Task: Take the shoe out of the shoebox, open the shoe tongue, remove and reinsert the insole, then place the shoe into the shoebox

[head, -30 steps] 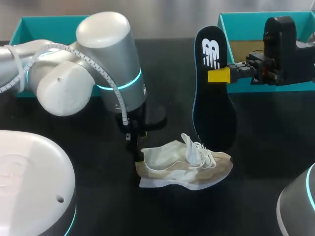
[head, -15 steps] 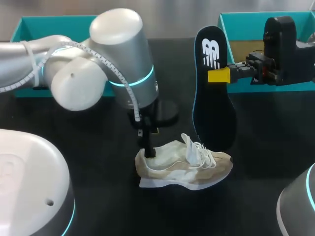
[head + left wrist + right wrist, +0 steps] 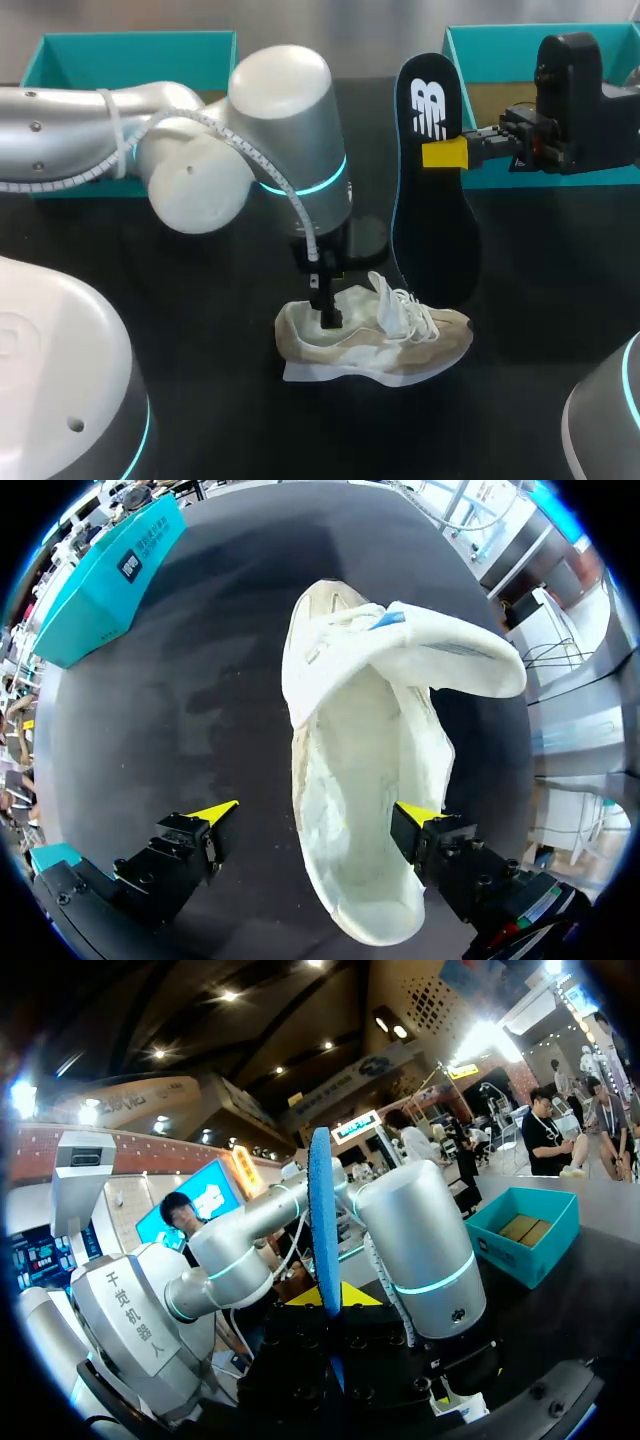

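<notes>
A beige-and-white shoe (image 3: 375,340) stands on its sole on the black table, its tongue pulled up. My left gripper (image 3: 328,312) hangs over its heel opening. In the left wrist view that gripper (image 3: 315,815) is open, and the shoe (image 3: 365,730) stretches ahead with its heel part between the fingers. The black insole (image 3: 432,190) stands upright above the shoe's toe, its lower tip close to the laces. My right gripper (image 3: 445,153) is shut on its upper part. Seen from the right wrist, the insole (image 3: 322,1210) shows edge-on as a blue strip rising from that gripper (image 3: 328,1298).
A teal shoebox (image 3: 500,45) stands at the back right, partly hidden behind my right gripper. A second teal box part (image 3: 130,48) sits at the back left, also seen as a teal box (image 3: 110,580) from the left wrist. My left arm's elbow (image 3: 200,180) bulks over the table's middle left.
My left arm has swung rightward, carrying its open gripper from beside the shoe's heel to over the heel opening. The right arm and the insole have stayed still.
</notes>
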